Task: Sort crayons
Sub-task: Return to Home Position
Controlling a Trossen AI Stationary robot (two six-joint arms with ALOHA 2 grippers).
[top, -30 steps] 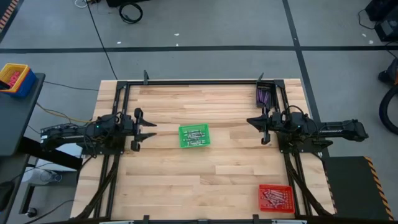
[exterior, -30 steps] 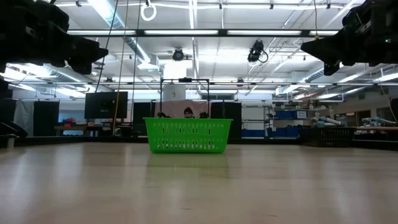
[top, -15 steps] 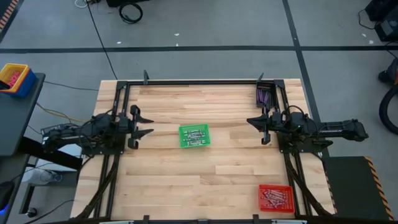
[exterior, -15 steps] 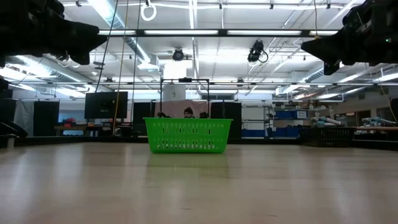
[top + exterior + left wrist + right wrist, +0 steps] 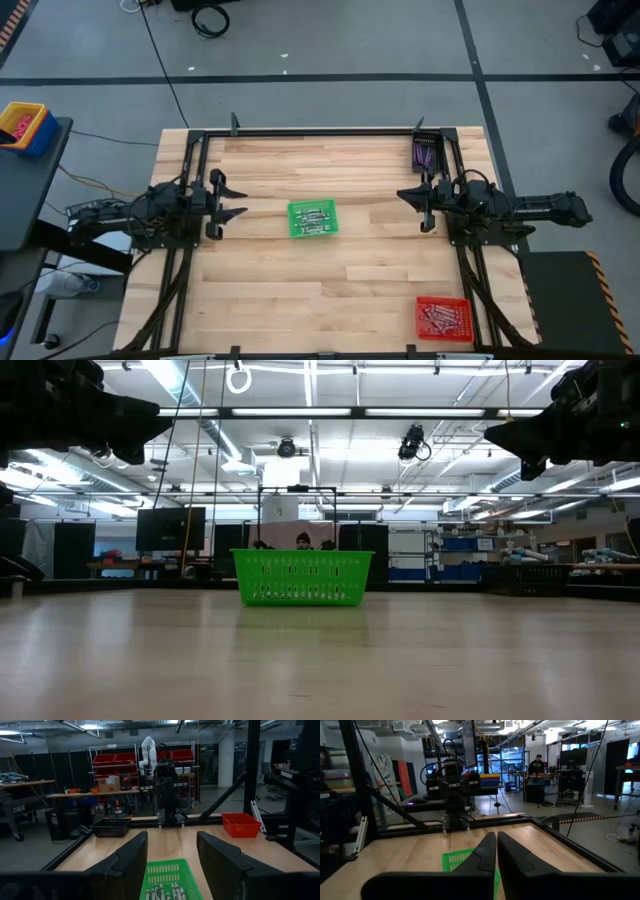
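Note:
Pale grey-lilac crayons (image 5: pixel 313 217) lie in a green tray (image 5: pixel 296 226) in the middle of the table; they also show in the left wrist view (image 5: pixel 165 894). Purple crayons (image 5: pixel 424 154) lie in a dark tray (image 5: pixel 415 136) at the far right corner. Reddish crayons (image 5: pixel 443 319) lie in a red tray (image 5: pixel 421 303) at the near right corner. My left gripper (image 5: pixel 243 202) is open and empty, raised above the table left of the green tray. My right gripper (image 5: pixel 401 194) is shut and empty, raised to the tray's right.
A black metal frame (image 5: pixel 320 132) runs along the far edge and both sides of the wooden table. Bare wood (image 5: pixel 290 290) lies between the green tray and the near edge. A yellow and blue bin (image 5: pixel 22 125) stands off the table at the far left.
My left gripper has risen a little and shifted slightly toward the table's far left, staying open. My right gripper and the trays have kept still.

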